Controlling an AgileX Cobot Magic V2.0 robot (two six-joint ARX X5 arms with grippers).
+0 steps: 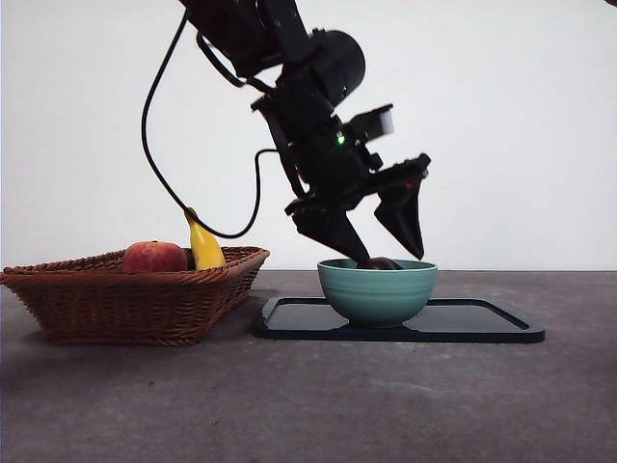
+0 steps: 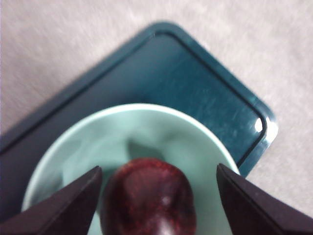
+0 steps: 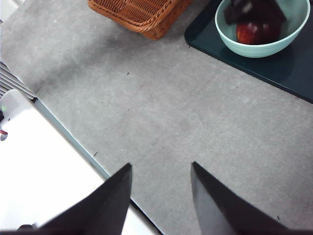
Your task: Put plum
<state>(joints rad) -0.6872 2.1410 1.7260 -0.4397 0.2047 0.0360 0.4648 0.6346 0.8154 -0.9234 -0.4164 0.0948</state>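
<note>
Left hand (image 1: 376, 236) is right over the bowl (image 1: 377, 291), jaws spread wide, gripping nothing. Between the jaws and just below them sits the plum (image 2: 149, 198), down in the bowl, clear of both jaws from what I see on the left wrist view. I'd call the approach nearly done; what's next is gripping the plum.

Risk from here: the jaw tips hang about level with the bowl's rim, so any sideways move before lifting could clip the rim and shove the bowl across the tray (image 1: 482, 323) under it, or knock the plum out. Grip the plum, then lift straight.

Beyond the bowl to one side, the basket (image 1: 135, 299) holds the red-orange fruit (image 1: 154, 257) and the banana (image 1: 203, 246).

Right hand (image 3: 161, 193) hovers open over bare worktop (image 3: 161, 112), well away from everything.
</note>
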